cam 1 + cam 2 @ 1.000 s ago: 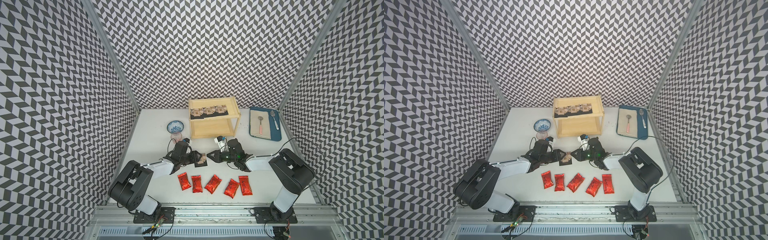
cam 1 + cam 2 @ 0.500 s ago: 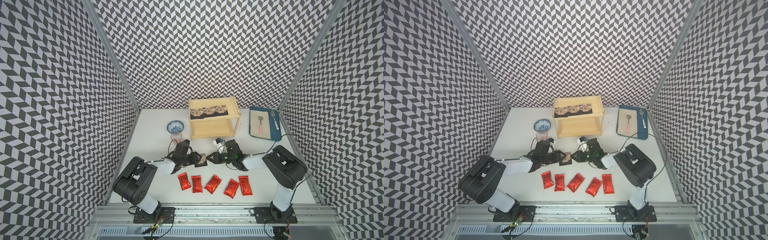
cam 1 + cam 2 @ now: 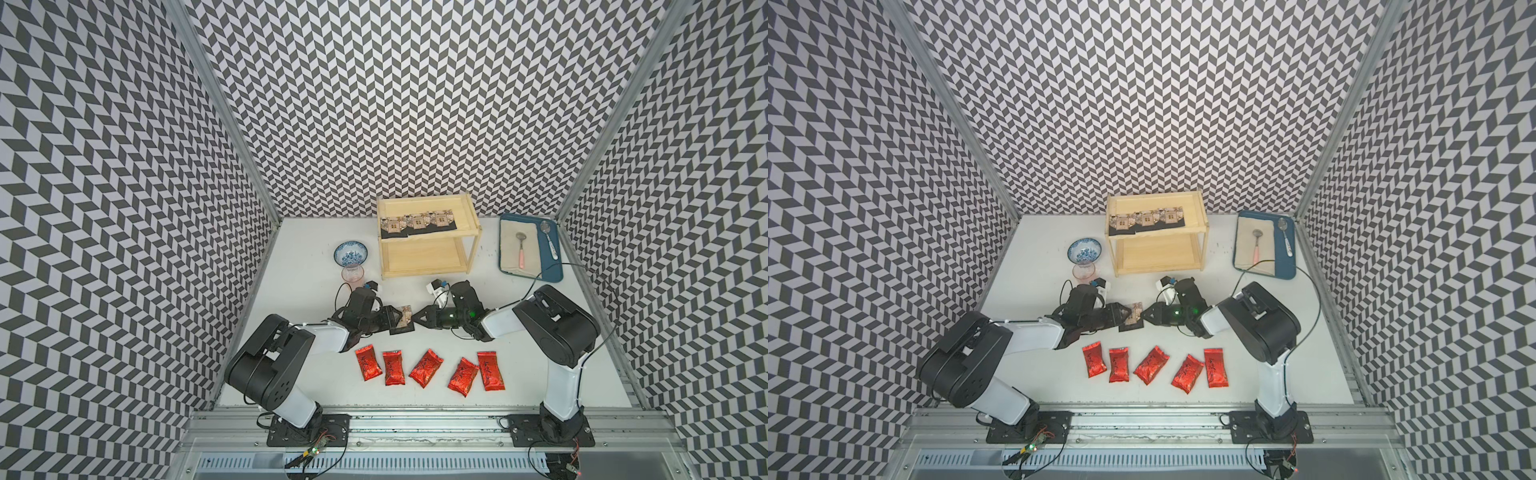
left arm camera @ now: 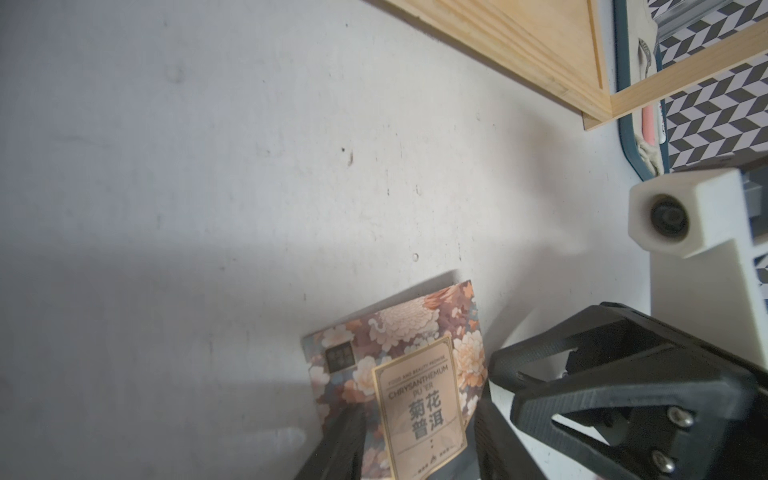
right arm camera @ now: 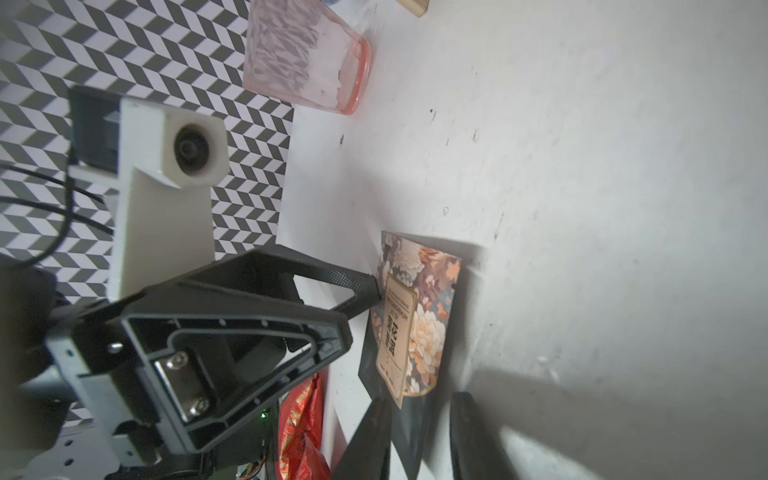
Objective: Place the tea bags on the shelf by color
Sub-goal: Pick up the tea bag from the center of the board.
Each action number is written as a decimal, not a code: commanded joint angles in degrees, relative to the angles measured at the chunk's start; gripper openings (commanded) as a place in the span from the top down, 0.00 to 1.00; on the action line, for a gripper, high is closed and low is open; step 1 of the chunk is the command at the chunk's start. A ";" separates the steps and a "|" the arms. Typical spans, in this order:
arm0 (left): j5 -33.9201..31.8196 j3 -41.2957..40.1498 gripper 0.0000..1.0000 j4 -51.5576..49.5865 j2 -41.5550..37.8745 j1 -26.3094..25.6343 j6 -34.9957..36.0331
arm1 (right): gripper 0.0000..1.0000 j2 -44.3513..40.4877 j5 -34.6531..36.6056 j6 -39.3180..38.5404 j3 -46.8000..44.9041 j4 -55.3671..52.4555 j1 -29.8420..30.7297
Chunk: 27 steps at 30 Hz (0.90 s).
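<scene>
A black tea bag (image 3: 404, 319) (image 3: 1135, 316) with a flowered beige label stands tilted on the table between both arms. My left gripper (image 3: 395, 323) (image 4: 415, 436) is shut on it, one finger at each side edge. My right gripper (image 3: 419, 322) (image 5: 419, 424) faces it from the opposite side, open, its fingers astride the bag's black end (image 5: 409, 332). Three black tea bags (image 3: 417, 220) lie in a row on the top tier of the pale wood shelf (image 3: 422, 257) (image 3: 1156, 254); its lower tier is bare. Several red tea bags (image 3: 424, 368) (image 3: 1150, 365) lie in a row near the front.
A blue-and-white bowl (image 3: 351, 254) and a pink glass (image 3: 353, 274) (image 5: 303, 54) stand left of the shelf, close behind my left arm. A blue tray (image 3: 555, 272) with a cloth and two spoons sits at the back right. Patterned walls enclose three sides.
My right gripper's jaws have stayed about as they were around the bag's end. The bag and my left gripper have stayed about where they were; both arms' elbows have shifted a little.
</scene>
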 commanded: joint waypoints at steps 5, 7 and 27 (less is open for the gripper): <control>-0.22 -2.19 0.52 -1.33 -0.82 0.90 -0.37 | 0.71 2.82 -3.48 5.90 0.53 7.24 -0.69; -0.08 -2.26 0.52 -1.06 -0.73 0.92 -0.38 | 0.71 3.01 -4.00 6.73 0.70 7.86 -0.47; 0.92 -3.22 0.52 0.78 0.02 1.66 -0.46 | 0.83 4.09 -4.08 8.21 3.34 6.41 0.81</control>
